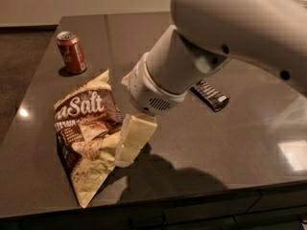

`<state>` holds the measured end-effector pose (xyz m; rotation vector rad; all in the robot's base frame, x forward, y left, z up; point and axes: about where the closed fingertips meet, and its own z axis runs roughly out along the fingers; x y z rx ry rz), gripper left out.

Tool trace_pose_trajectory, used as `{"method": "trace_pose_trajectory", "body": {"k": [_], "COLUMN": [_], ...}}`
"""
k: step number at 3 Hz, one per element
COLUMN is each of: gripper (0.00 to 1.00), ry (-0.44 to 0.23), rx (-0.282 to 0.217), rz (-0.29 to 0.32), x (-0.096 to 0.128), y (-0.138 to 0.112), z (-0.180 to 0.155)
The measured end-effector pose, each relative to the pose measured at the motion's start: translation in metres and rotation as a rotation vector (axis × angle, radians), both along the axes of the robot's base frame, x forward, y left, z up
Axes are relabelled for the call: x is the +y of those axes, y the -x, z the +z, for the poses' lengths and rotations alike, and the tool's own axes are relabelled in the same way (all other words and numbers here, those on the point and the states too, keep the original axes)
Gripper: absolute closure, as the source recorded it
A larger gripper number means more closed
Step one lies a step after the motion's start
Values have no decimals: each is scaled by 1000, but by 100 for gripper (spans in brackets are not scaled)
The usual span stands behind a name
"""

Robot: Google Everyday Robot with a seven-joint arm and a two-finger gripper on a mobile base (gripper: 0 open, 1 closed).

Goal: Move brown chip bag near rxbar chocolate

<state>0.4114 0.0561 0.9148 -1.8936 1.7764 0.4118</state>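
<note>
Two quick ones about that shot: where was the brown chip bag point(86, 128), and did the gripper point(128, 147) have it? — mk_77

Starting at the front edge: the bag lay flat at lower left of the table point(230, 147). Its long axis ran from a corner by the near edge up toward the red soda can point(72, 51). The gripper was down at centre-left, right at the bag's right-hand edge, so the bag sat directly to its left. The gripper was fully open and didn't have hold of anything.

Further back, right of centre, the rxbar chocolate point(211, 94) poked out from behind the arm point(192, 66), well apart from the bag. The can was farthest, upper left.

So my guess: the carry had to go right and a bit up-frame, across the bag's short side. It probably needed a proper grip on that crinkly edge first. — benchbot
</note>
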Motion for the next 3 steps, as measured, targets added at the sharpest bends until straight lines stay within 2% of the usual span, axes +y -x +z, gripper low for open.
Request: {"method": "trace_pose_trajectory", "body": {"k": [2, 3], "gripper": [0, 0], "ry": [-9, -1], "rx": [-36, -40], "rz": [50, 69], "x": [23, 25], "y": [2, 2], "z": [-20, -32]}}
